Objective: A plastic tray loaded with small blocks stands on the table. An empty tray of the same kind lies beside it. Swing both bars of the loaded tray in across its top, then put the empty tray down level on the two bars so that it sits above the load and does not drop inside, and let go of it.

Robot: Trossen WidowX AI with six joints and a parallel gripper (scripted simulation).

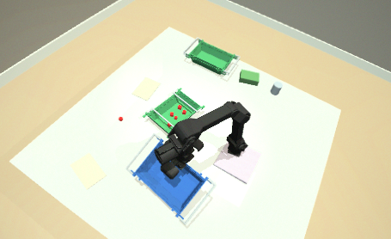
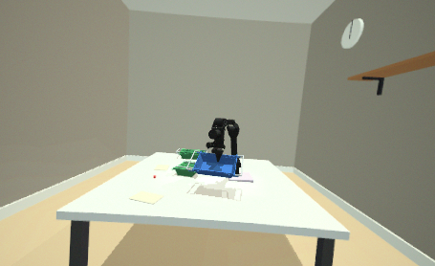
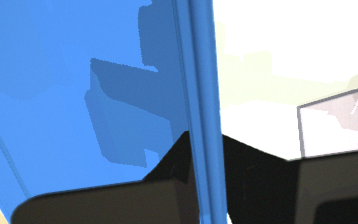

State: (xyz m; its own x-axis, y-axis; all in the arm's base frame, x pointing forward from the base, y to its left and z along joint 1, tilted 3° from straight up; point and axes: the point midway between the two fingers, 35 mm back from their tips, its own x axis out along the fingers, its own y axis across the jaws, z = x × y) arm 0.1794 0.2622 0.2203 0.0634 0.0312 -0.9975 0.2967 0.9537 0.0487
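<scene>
The blue tray [image 1: 172,178] is a shallow, open plastic rectangle with thin pale wire bars [image 1: 139,151] hanging out past its ends, and it has nothing inside. In the exterior view it hangs above the table [image 2: 268,201], tilted, with its shadow on the white top beneath it. The gripper [image 1: 174,165] pinches one long wall of it, one finger [image 3: 175,165] inside the tray and the other outside, the rim running between them in the wrist view.

The loaded tray [image 1: 155,115] is green, just beyond the blue one, holding red blocks [image 1: 175,113], with its two bars lying across its top.

No writing or label can be read on either tray.
</scene>
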